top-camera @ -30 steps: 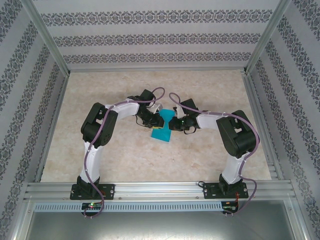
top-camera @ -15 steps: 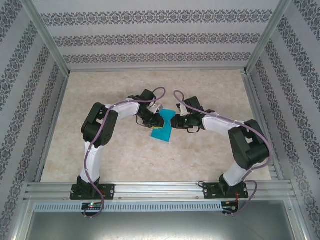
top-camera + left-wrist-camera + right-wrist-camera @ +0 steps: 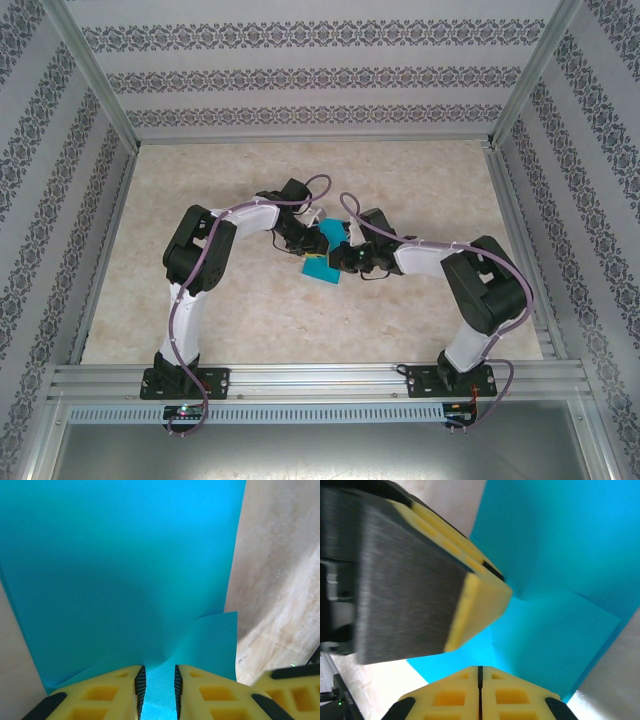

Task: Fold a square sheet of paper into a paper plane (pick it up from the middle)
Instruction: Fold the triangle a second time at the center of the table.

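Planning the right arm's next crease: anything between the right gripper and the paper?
Nothing visible. The right gripper, jaws shut, is right at the square sheet of paper. The left gripper, pinching the sheet, sits close alongside, not in between.

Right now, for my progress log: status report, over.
Left gripper shut on teal-blue paper sheet, one flap folded. Right gripper shut, at the sheet. Nothing in the way.

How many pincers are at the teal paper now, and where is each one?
2. The left pincer pinches the teal paper at its edge. The right pincer, jaws together, is close beside it over the paper.
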Action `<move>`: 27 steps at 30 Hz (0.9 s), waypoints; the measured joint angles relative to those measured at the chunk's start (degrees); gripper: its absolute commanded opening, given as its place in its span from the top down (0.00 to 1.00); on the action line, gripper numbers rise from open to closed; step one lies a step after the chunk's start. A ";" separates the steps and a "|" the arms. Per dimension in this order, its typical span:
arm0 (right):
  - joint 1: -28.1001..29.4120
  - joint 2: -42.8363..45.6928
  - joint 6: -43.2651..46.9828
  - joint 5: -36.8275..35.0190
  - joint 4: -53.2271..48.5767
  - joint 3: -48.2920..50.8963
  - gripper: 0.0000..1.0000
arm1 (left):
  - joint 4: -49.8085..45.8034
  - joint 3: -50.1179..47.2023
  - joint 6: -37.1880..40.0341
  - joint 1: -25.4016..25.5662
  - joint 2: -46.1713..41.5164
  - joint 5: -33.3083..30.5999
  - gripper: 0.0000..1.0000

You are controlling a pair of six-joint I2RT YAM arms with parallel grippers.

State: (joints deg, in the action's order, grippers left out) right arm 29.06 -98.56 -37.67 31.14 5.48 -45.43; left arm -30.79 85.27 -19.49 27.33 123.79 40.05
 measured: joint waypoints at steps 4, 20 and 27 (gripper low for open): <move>-0.02 -1.49 -0.39 0.04 0.87 0.55 0.93 | -0.07 0.07 0.00 -0.04 0.04 0.04 0.72; 0.98 -2.32 0.07 -0.22 1.73 1.86 0.94 | -0.72 0.63 0.04 -0.09 0.39 0.09 0.71; 1.86 0.87 -0.61 -0.31 2.10 3.78 0.94 | -1.14 0.98 0.07 -0.09 0.61 0.13 0.72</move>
State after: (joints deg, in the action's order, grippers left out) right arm 30.92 -97.69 -38.28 30.83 7.57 -41.65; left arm -31.92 86.26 -19.42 27.24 124.40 40.18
